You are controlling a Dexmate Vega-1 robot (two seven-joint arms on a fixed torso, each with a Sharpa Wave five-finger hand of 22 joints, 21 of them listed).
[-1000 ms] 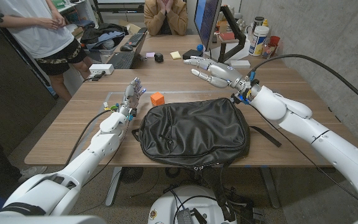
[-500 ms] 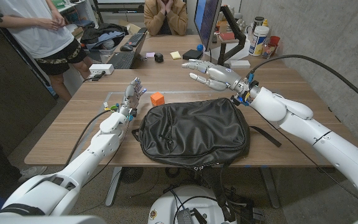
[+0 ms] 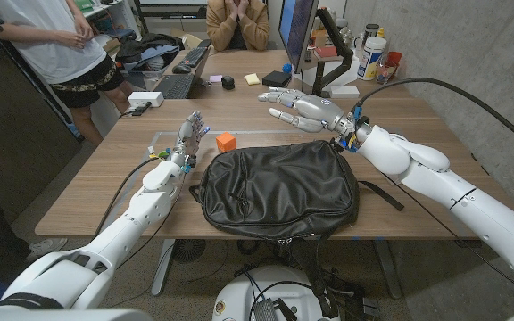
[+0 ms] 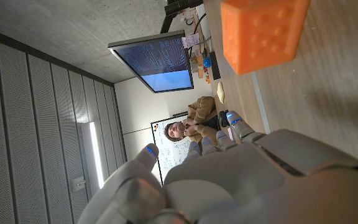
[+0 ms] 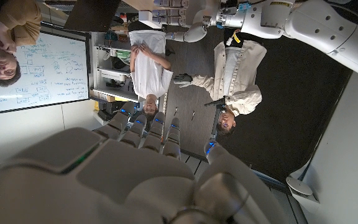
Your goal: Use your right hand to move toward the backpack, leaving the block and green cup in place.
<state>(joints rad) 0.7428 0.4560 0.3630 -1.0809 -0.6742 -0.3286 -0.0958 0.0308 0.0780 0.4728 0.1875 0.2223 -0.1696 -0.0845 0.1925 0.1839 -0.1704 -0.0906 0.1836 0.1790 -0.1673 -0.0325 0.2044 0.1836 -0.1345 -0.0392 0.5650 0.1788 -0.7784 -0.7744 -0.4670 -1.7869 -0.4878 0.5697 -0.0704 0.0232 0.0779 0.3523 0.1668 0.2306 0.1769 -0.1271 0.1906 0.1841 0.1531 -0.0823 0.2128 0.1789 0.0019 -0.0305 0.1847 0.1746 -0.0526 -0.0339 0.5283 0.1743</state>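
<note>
A black backpack lies flat on the wooden table near its front edge. Just beyond its far left corner sits an orange block, which looms large in the left wrist view. My right hand hovers above the table past the backpack's far edge, fingers spread and holding nothing; its back shows in the right wrist view. My left hand stands upright to the left of the block, fingers apart and empty, with its back in the left wrist view. I cannot make out a green cup.
Behind my right hand stand a monitor and several bottles. A keyboard and a white box lie at the far left. One person stands at the table's left; another sits at its far end.
My right hand has drifted leftward and a little lower, closer to the backpack's far edge. The left hand, block and backpack have not moved.
</note>
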